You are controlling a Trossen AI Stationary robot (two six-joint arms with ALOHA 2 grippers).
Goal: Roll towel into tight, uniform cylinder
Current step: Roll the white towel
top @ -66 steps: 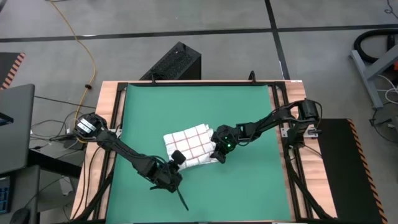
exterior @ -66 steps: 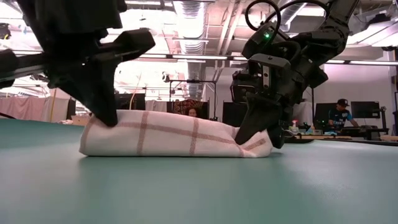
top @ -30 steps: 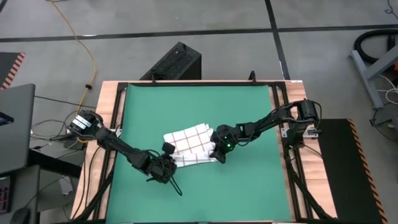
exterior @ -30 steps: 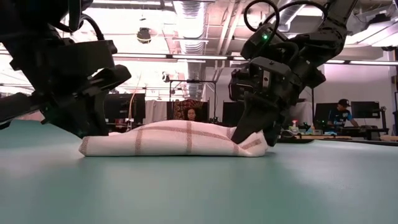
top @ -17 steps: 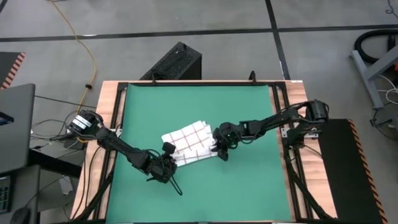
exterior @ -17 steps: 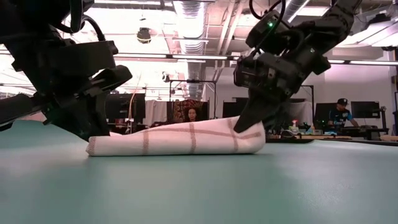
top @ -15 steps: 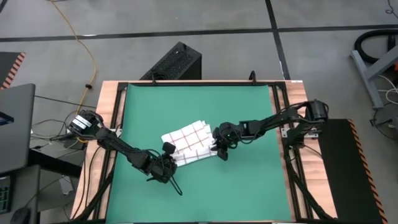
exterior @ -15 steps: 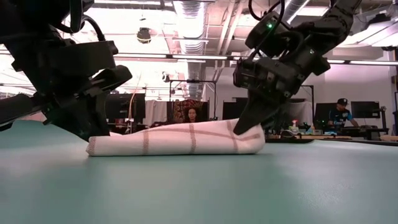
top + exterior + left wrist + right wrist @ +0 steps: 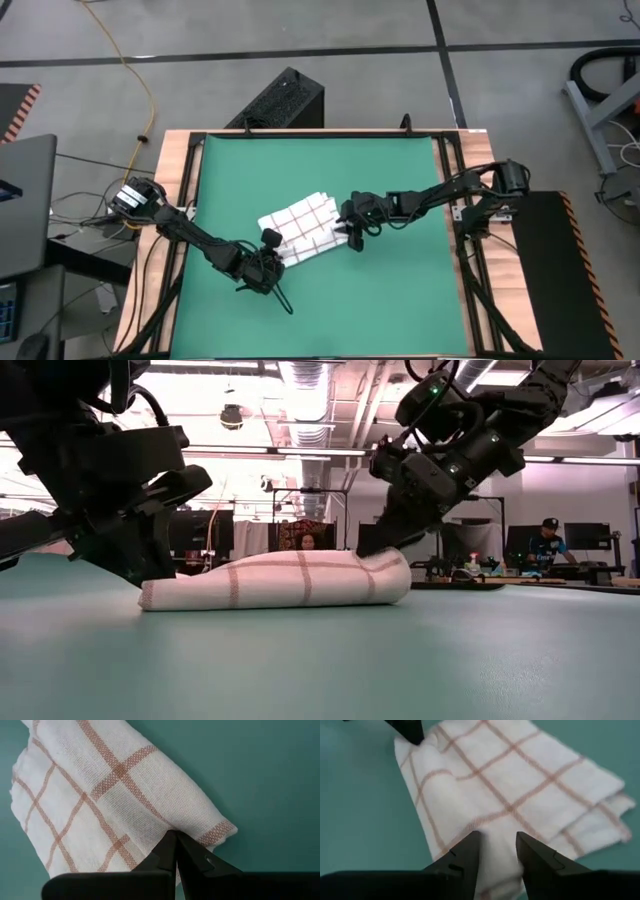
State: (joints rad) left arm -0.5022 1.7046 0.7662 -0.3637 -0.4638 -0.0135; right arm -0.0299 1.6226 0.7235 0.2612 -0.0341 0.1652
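A robotics laboratory or workshop. Seen from above, a wooden-framed table carrying a green mat stands on a grey concrete floor crossed by dark lines; a yellow cable trails over it, a black box-shaped unit sits beyond the table's far edge, and hazard-striped tape marks a surface beside the table's right edge. The level view shows an exposed ceiling with ventilation ducts and strip lights, rows of workstations with monitors, and a seated person in a cap at the far right.
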